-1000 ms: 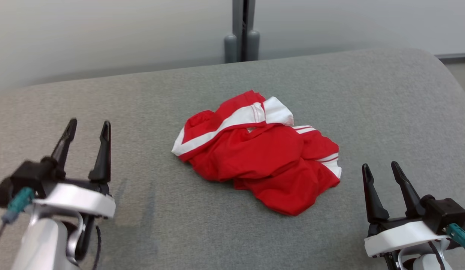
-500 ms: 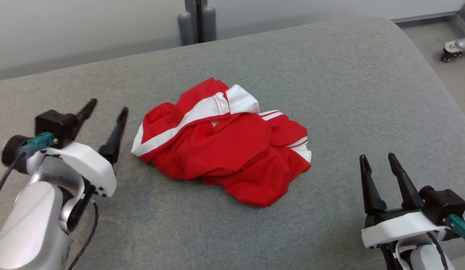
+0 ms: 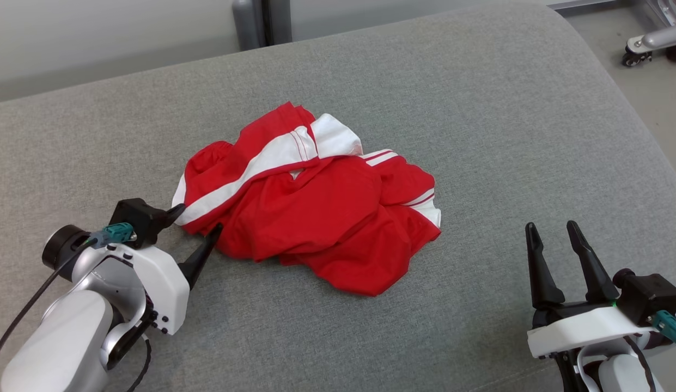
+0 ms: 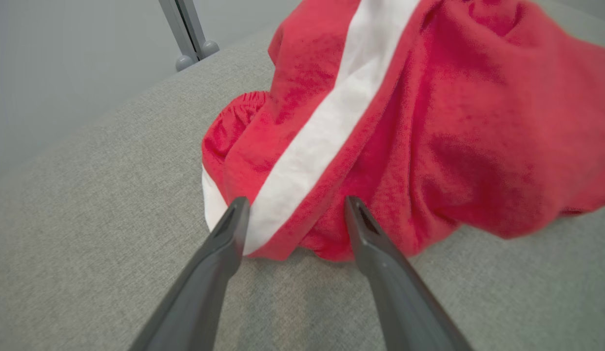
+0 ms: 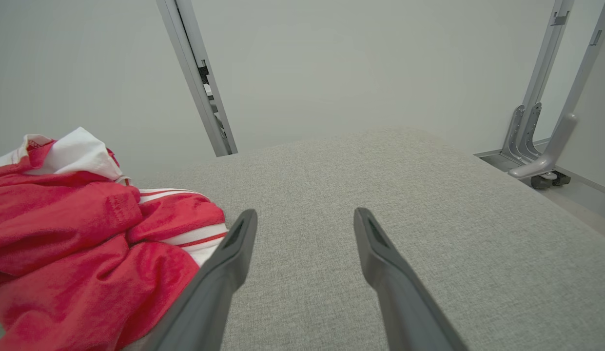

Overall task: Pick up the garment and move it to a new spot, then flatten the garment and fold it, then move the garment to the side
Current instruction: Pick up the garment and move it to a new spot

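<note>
At left, my left end effector [image 3: 200, 216] is spread, its tips flanking the left edge of the crumpled red-and-white garment [image 3: 316, 212], which lies mid-way across the grey padded surface [image 3: 495, 109]. At right, my right end effector [image 3: 550, 225] is spread, empty, well apart. Closing here might pinch only one thin fold, so the heap could slip free.

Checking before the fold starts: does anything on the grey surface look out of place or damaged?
Nothing beyond the expected: the red garment lies crumpled in a heap on the grey surface, white stripe twisted. No tear or spill. The open left hand sits at its edge, the open right hand apart.
</note>
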Robot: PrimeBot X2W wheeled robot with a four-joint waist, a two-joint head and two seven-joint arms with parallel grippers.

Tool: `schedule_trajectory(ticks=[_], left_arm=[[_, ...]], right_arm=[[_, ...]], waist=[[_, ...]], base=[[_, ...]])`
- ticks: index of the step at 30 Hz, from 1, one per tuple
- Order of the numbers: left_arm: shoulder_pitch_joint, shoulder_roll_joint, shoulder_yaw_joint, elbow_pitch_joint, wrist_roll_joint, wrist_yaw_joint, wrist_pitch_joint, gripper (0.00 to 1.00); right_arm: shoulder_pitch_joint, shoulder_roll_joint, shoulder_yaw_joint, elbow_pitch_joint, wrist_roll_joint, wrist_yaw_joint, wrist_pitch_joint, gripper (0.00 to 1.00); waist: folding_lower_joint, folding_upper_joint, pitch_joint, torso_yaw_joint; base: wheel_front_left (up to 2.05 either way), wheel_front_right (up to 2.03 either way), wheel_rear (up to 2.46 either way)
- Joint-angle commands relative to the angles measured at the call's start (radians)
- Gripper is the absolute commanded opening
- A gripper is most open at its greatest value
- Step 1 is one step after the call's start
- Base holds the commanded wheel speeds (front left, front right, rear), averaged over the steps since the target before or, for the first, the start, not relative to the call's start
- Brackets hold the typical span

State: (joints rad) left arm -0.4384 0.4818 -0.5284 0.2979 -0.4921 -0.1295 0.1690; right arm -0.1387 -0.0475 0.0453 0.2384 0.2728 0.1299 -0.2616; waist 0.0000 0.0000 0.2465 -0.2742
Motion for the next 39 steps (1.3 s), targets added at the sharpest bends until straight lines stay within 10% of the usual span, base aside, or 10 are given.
schedule_trajectory(ticks=[1,16,17,18,39], left_arm=[[-0.022,0.007,-0.012,0.006,-0.001,-0.001,-0.005,1.00],[-0.114,0.021,-0.121,0.121,0.031,-0.001,-0.044,1.00],[-0.122,0.017,-0.124,0.131,0.031,-0.001,-0.047,0.38],[-0.129,0.014,-0.126,0.141,0.032,-0.001,-0.050,0.00],[-0.431,-0.102,-0.084,0.121,-0.019,0.002,-0.141,0.00]], right_arm=[[-0.014,-0.006,-0.002,-0.007,0.006,0.002,-0.005,1.00],[-0.018,-0.006,0.003,-0.004,0.011,0.002,-0.005,1.00],[-0.018,-0.006,0.004,-0.003,0.012,0.002,-0.005,1.00],[-0.017,-0.005,0.003,-0.003,0.012,0.002,-0.005,1.00],[0.014,-0.006,-0.005,0.024,-0.006,0.002,-0.005,1.00]], waist=[[0.0000,0.0000,0.007,-0.001],[0.0000,0.0000,0.036,-0.018],[0.0000,0.0000,0.036,-0.019],[0.0000,0.0000,0.035,-0.019],[0.0000,0.0000,-0.099,0.028]], base=[[0.00,0.00,0.00],[0.00,0.00,0.00],[0.00,0.00,0.00],[0.00,0.00,0.00],[0.00,0.00,0.00]])
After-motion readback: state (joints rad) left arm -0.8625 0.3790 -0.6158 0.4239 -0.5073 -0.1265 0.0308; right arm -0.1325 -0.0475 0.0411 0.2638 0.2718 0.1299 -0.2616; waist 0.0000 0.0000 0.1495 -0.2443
